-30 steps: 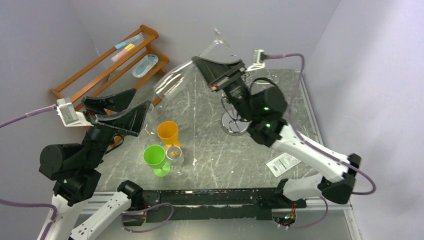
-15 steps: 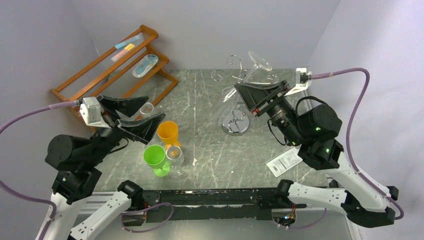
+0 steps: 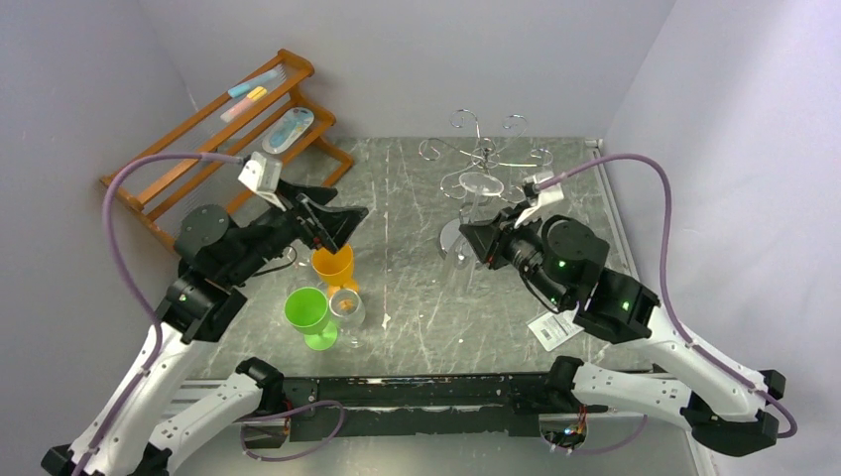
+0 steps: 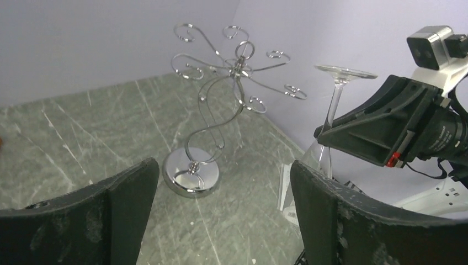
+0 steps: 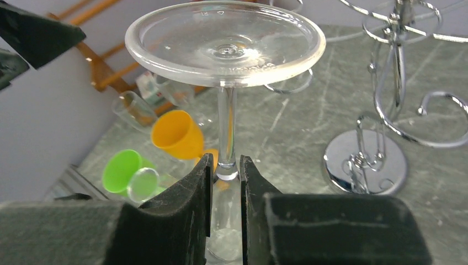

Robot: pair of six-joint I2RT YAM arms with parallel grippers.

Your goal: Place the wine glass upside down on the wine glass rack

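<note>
Two arms reach over the grey, streaked tabletop (image 3: 412, 297), and only the right one carries anything. The right jaws are clenched on the stem of the wine glass (image 5: 225, 41), which is turned upside down: its round foot is on top and its bowl hangs below the fingers (image 5: 182, 204). From the right wrist view the stem stands upright between the two dark pads, gripped close to where it meets the bowl. The wine glass rack (image 4: 238, 66) is just beside the glass, on the side away from the right arm. From the left wrist view the foot (image 4: 345, 72) is about level with the curled wire arms but apart from them, not hooked on any loop. From above, the foot (image 3: 479, 182) lies just on the near side of the rack's top (image 3: 483, 151), and the chrome base shows partly through the bowl. The bowl's rim is well clear of the tabletop. The left jaws are spread wide and hold nothing, hanging above an orange cup (image 3: 333, 264). A green cup (image 3: 307, 311) and a small clear glass (image 3: 347, 305) stand just beside it. A wooden shelf (image 3: 188, 149) sits in the far left corner, and a white label (image 3: 555, 327) lies flat near the right arm.
</note>
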